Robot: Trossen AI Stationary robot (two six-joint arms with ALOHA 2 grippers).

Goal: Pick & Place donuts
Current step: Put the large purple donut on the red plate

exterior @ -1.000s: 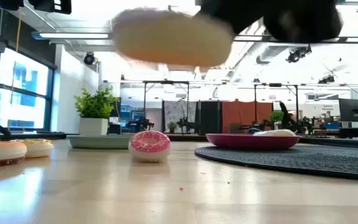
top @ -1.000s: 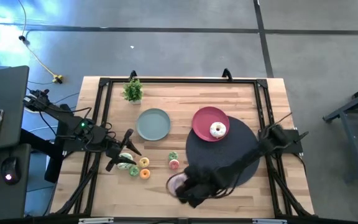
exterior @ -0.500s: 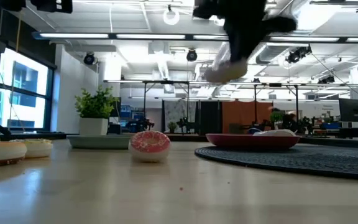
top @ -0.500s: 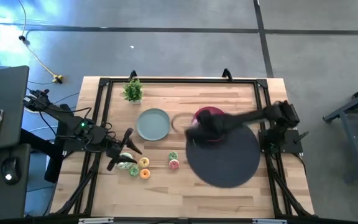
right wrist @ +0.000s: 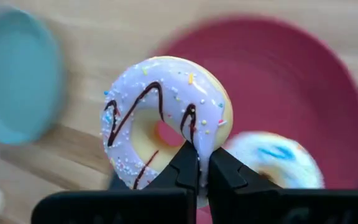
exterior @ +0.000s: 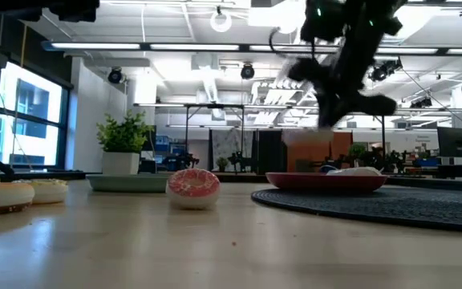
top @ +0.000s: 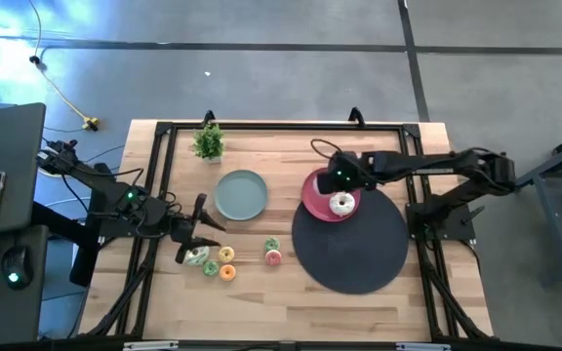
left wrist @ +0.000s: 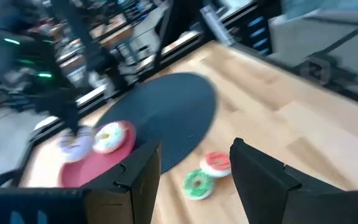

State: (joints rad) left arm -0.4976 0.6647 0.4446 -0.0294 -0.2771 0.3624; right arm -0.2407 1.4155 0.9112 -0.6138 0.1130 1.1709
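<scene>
My right gripper (top: pixel 335 178) hangs over the pink plate's (top: pixel 317 200) far left part, shut on a lilac-iced donut (right wrist: pixel 166 118) with dark drizzle. A white-iced donut (top: pixel 341 204) lies on that plate. My left gripper (top: pixel 198 232) stands open with nothing between its fingers, high above a cluster of small donuts (top: pixel 213 261) near the table's left side. Two more tiny donuts, one green (top: pixel 271 245) and one pink (top: pixel 273 257), lie on the wood; the left wrist view shows them (left wrist: pixel 207 174) beyond the open fingers. My right gripper pinches the donut's ring at one spot (right wrist: pixel 202 138) between its two fingertips. One finger seems to be on the hole's side and the other on the outer edge. The fingers slant down from the table's right. The donut is lifted clear of the plate and is held roughly flat.
A grey-green plate (top: pixel 241 194) lies left of the pink one. A dark round mat (top: pixel 354 249) lies under and in front of the pink plate. A small potted plant (top: pixel 209 141) stands at the far left. A black frame (top: pixel 281 127) runs round the table.
My right gripper has carried the lilac donut from the table's near edge toward the far edge, across the mat, and then right to above the pink plate, staying shut on it. My left gripper has turned a little in place.
</scene>
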